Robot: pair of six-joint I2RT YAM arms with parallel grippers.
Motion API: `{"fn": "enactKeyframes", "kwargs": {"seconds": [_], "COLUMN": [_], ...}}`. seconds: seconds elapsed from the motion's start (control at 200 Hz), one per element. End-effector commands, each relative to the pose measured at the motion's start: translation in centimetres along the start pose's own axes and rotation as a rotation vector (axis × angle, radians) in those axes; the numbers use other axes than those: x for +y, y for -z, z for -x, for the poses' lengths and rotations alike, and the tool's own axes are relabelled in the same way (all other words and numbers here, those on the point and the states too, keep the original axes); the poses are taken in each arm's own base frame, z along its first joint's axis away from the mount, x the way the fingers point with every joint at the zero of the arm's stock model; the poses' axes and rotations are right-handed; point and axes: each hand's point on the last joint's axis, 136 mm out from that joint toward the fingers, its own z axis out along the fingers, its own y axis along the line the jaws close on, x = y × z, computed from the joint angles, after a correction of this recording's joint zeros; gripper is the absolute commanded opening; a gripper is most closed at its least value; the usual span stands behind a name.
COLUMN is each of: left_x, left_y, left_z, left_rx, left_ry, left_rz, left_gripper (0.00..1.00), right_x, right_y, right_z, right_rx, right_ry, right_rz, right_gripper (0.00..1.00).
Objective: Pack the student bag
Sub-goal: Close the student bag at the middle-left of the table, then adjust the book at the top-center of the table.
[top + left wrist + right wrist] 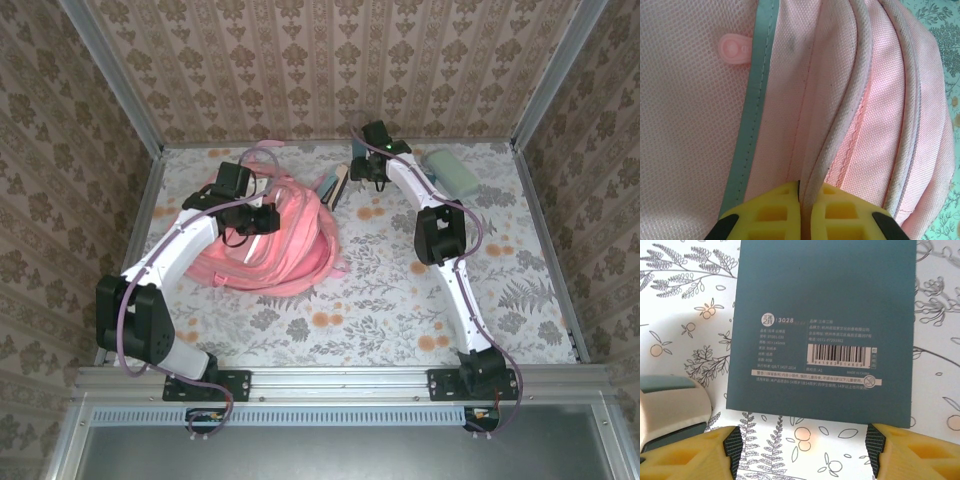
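Student bag [295, 250] lies left of centre on the flowered tabletop [400, 300], its long axis slanting from near-left to far-right and its straps [262, 152] trailing toward the back wall, with the left fingers [264, 218] on top of it. From the left wrist, those yellow fingers are pressed together, pinching a corded seam [838, 125] between pink mesh and woven cloth. From the right wrist, the right fingers [705, 455] stand apart, flanking the near edge of a flat teal notebook [825, 315].

Lab test cell: wallpapered panels [330, 60], aluminium frame [340, 378]
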Motion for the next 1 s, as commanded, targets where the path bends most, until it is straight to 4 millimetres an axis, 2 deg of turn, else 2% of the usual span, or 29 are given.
{"fn": "enactKeyframes", "kwargs": {"seconds": [0.0,0.135,0.245,0.305,0.335,0.365,0.465,0.53,0.64,0.745,0.78,0.79,0.82,0.905,0.935,0.995], "left_x": [0.9,1.6,2.8,2.8,2.7,2.4,1.3,0.3,-2.1,-4.5,-4.8,-5.9,-7.0,-8.9,-9.5,-10.5], "left_y": [0.5,0.1,-1.1,-1.7,-1.8,-1.9,-1.3,-0.6,-0.2,-1.4,-2.0,-2.4,-3.1,-5.5,-6.3,-8.0], "left_z": [1.4,1.3,1.1,1.0,1.0,1.1,2.3,3.5,5.8,8.1,9.0,8.8,9.3,11.2,11.7,13.3], "left_rx": [-0.034,-0.019,0.026,0.050,0.055,0.056,0.027,-0.010,-0.067,-0.099,-0.109,-0.104,-0.109,-0.130,-0.135,-0.162], "left_ry": [0.025,0.010,-0.003,-0.008,-0.013,-0.020,-0.044,-0.071,-0.105,-0.112,-0.105,-0.121,-0.133,-0.136,-0.135,-0.123], "left_rz": [0.027,0.065,0.113,0.114,0.112,0.110,0.111,0.117,0.086,0.029,0.016,0.000,-0.021,-0.055,-0.067,-0.087], "left_gripper": [0.09,0.15,0.18,0.30,0.32,0.35,0.62,0.69,0.69,0.66,0.63,0.62,0.59,0.48,0.45,0.43], "right_x": [0.6,1.1,2.3,2.7,2.7,2.9,3.0,2.9,1.9,0.6,0.1,0.0,-0.5,-1.7,-2.2,-3.0], "right_y": [-0.7,0.1,2.5,4.5,5.5,6.9,10.5,12.8,16.4,19.3,20.3,20.7,21.4,24.1,24.8,26.5], "right_z": [-1.4,-2.0,-0.9,-0.1,0.0,0.9,1.4,1.4,0.5,-1.0,-1.6,-1.7,-2.3,-3.7,-4.3,-5.3], "right_rx": [0.055,0.082,0.023,-0.032,-0.044,-0.087,-0.130,-0.151,-0.191,-0.218,-0.225,-0.230,-0.233,-0.263,-0.272,-0.294], "right_ry": [0.016,-0.023,-0.062,-0.084,-0.095,-0.104,-0.122,-0.131,-0.164,-0.204,-0.219,-0.223,-0.236,-0.271,-0.281,-0.292], "right_rz": [0.048,0.079,0.155,0.182,0.190,0.208,0.233,0.240,0.237,0.222,0.215,0.215,0.213,0.203,0.193,0.180], "right_gripper": [0.64,0.63,0.59,0.60,0.61,0.61,0.63,0.64,0.66,0.64,0.57,0.54,0.45,0.18,0.14,0.10]}}
